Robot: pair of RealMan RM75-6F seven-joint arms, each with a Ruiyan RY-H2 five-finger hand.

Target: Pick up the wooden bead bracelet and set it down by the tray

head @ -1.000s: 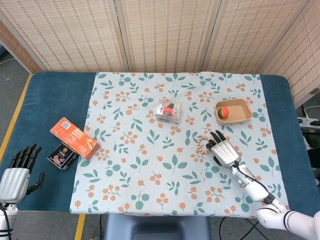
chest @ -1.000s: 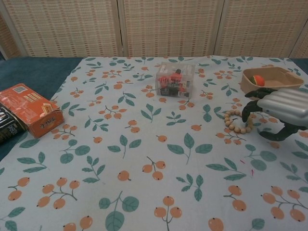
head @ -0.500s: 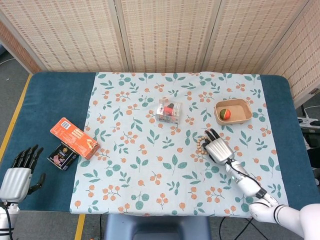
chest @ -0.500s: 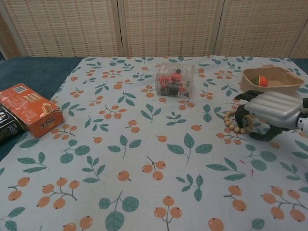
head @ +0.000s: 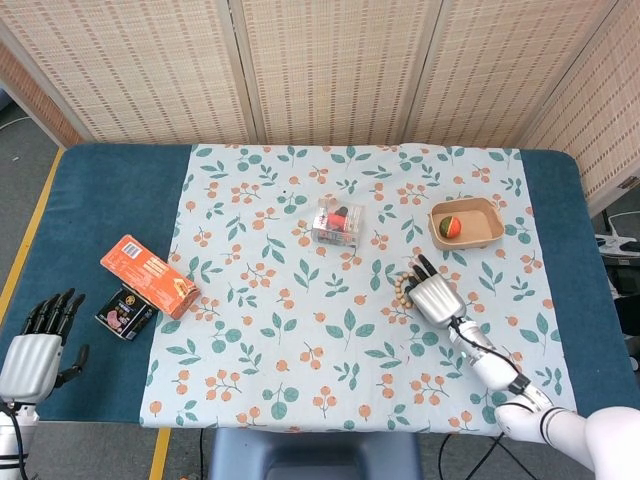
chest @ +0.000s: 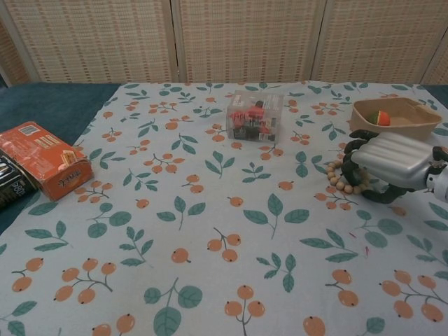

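Note:
The wooden bead bracelet (head: pixel 402 288) (chest: pixel 337 179) lies flat on the floral cloth, left of and nearer to me than the tray (head: pixel 490 216) (chest: pixel 401 128). My right hand (head: pixel 436 296) (chest: pixel 389 159) sits low over the bracelet's right side. Its dark fingers (chest: pixel 352 170) bend down onto the beads and hide part of the ring, while the thumb stays apart below. The bracelet is not lifted. My left hand (head: pixel 36 348) is held above the table's near left corner, fingers spread and holding nothing. It shows only in the head view.
The tan tray holds a small orange-red fruit (head: pixel 450 225) (chest: pixel 378 117). A clear box of small items (head: pixel 337 220) (chest: pixel 255 116) stands mid-table. An orange carton (head: pixel 147 276) (chest: pixel 43 159) and a dark packet (head: pixel 125 312) lie at the left.
My right hand has lowered onto the bracelet, its fingers now bending over the beads. The left hand has barely moved.

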